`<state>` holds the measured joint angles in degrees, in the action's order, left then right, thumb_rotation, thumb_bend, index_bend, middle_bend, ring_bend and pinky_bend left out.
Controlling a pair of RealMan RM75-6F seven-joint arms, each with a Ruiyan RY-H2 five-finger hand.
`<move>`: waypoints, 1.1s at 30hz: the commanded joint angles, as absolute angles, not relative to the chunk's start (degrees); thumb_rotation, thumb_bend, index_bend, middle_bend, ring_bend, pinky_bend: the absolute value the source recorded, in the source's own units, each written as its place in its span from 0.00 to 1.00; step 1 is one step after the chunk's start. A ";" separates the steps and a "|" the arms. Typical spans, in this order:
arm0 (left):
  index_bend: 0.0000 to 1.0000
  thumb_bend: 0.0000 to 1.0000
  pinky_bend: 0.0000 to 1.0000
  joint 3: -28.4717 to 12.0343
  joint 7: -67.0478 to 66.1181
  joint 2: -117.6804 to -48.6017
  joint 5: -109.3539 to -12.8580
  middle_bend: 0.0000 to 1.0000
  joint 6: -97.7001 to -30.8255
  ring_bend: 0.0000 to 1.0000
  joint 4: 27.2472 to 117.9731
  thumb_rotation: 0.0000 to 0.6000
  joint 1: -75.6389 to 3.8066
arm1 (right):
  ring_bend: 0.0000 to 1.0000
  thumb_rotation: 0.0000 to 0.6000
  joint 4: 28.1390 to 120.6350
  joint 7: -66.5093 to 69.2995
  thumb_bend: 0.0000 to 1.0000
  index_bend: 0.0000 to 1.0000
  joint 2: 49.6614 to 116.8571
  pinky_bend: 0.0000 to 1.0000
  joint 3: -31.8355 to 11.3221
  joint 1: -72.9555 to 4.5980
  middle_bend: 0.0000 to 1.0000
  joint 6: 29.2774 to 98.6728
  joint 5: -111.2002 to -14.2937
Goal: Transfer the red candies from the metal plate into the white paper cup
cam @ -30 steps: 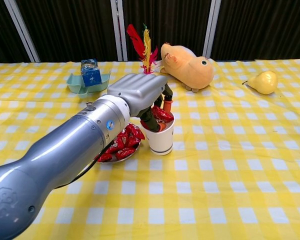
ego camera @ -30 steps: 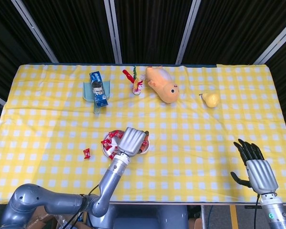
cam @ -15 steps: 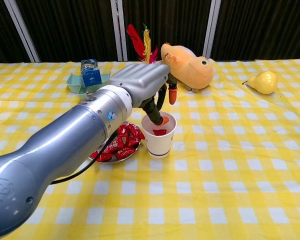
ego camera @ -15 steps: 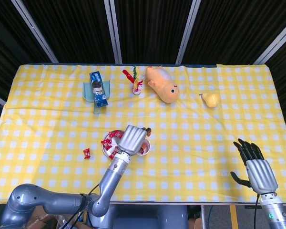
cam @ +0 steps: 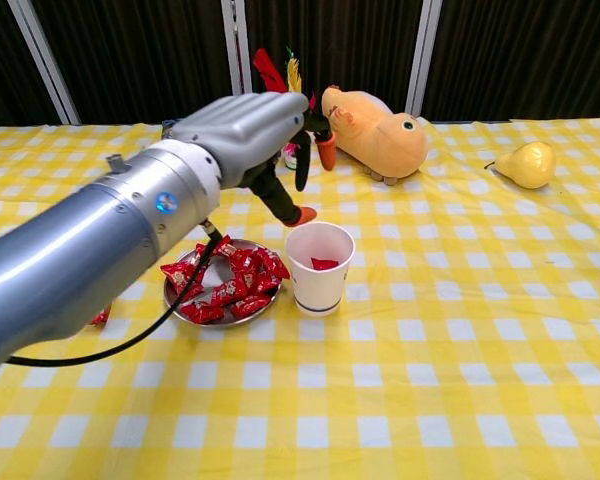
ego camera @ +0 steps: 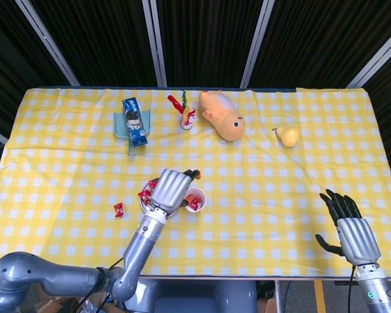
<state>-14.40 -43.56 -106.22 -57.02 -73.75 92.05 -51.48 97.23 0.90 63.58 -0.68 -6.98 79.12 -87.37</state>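
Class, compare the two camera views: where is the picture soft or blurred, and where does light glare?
Chest view: the near left arm fills the foreground, soft, with bright sheen; white paper cup and metal plate sharp. Head view: even light, all sharp, black backdrop.

You see a shiny metal plate [cam: 185, 311] of glossy-wrapped candies [cam: 230, 285], a matt paper cup [cam: 318, 270], and smooth silver-grey casing on your left hand [cam: 245, 130].

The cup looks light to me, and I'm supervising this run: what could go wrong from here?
1. The cup stands right beside the plate, so the left robot hand hovering above could tip it on the next reach.
2. The candies are piled up; one could slip off, like the stray candy on the cloth.
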 commanded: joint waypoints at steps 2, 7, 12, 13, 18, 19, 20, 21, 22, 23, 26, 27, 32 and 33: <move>0.32 0.27 0.95 -9.72 -44.45 -96.83 -56.17 0.45 -73.86 0.82 100.11 1.00 -46.68 | 0.00 1.00 97.21 0.49 0.34 0.00 63.69 0.00 -0.65 -6.95 0.00 79.21 -87.46; 0.35 0.26 0.95 -5.84 -45.19 -90.05 -53.53 0.46 -73.67 0.83 105.38 1.00 -43.22 | 0.00 1.00 97.28 0.00 0.34 0.00 63.77 0.00 -0.72 -6.87 0.00 79.43 -87.42; 0.36 0.26 0.96 -3.00 -46.00 -86.38 -52.15 0.46 -73.52 0.83 106.63 1.00 -41.20 | 0.00 1.00 97.43 -0.46 0.34 0.00 63.84 0.00 -0.62 -6.82 0.00 79.36 -87.34; 0.36 0.26 0.96 -2.64 -46.06 -86.02 -51.82 0.46 -73.42 0.83 106.59 1.00 -40.91 | 0.00 1.00 97.36 -0.56 0.34 0.00 63.90 0.00 -0.59 -6.79 0.00 79.43 -87.41; 0.36 0.26 0.96 -0.79 -48.16 -85.74 -49.89 0.44 -72.56 0.83 105.07 1.00 -40.29 | 0.00 1.00 97.40 -0.56 0.34 0.00 63.91 0.00 -0.61 -6.76 0.00 79.44 -87.33; 0.36 0.26 0.96 -0.54 -48.52 -86.01 -49.57 0.43 -72.41 0.83 104.43 1.00 -40.22 | 0.00 1.00 97.44 -0.49 0.34 0.00 63.87 0.00 -0.60 -6.76 0.00 79.43 -87.33; 0.36 0.26 0.96 -0.44 -48.70 -86.36 -49.29 0.43 -72.29 0.83 103.84 1.00 -40.13 | 0.00 1.00 97.45 -0.44 0.34 0.00 63.83 0.00 -0.60 -6.76 0.00 79.40 -87.32; 0.36 0.26 0.96 -0.37 -48.81 -86.61 -48.98 0.43 -72.18 0.83 103.42 1.00 -40.06 | 0.00 1.00 97.45 -0.40 0.34 0.00 63.81 0.00 -0.60 -6.76 0.00 79.38 -87.32; 0.36 0.26 0.96 -0.34 -48.97 -87.00 -48.52 0.43 -72.03 0.83 102.82 1.00 -39.99 | 0.00 1.00 97.46 -0.33 0.34 0.00 63.79 0.00 -0.59 -6.77 0.00 79.35 -87.31; 0.36 0.26 0.96 -0.28 -49.21 -87.41 -48.03 0.42 -71.84 0.83 102.11 1.00 -39.93 | 0.00 1.00 97.44 -0.23 0.34 0.00 63.76 0.00 -0.58 -6.77 0.00 79.33 -87.32; 0.36 0.27 0.96 -0.22 -50.13 -88.28 -46.68 0.41 -71.39 0.83 100.53 1.00 -39.92 | 0.00 1.00 97.47 -0.12 0.34 0.00 63.72 0.00 -0.56 -6.78 0.00 79.27 -87.32; 0.36 0.27 0.96 -0.28 -50.45 -88.55 -46.04 0.40 -71.15 0.83 100.13 1.00 -39.96 | 0.00 1.00 97.49 -0.11 0.34 0.00 63.70 0.00 -0.56 -6.78 0.00 79.27 -87.32; 0.34 0.27 0.96 -0.30 -51.87 -89.05 -43.91 0.38 -70.68 0.83 99.18 1.00 -39.98 | 0.00 1.00 97.46 0.00 0.34 0.00 63.69 0.00 -0.62 -6.81 0.00 79.25 -87.27; 0.34 0.27 0.96 -0.32 -52.06 -89.01 -43.65 0.38 -70.68 0.83 99.20 1.00 -39.97 | 0.00 1.00 97.45 -0.01 0.34 0.00 63.70 0.00 -0.63 -6.81 0.00 79.25 -87.27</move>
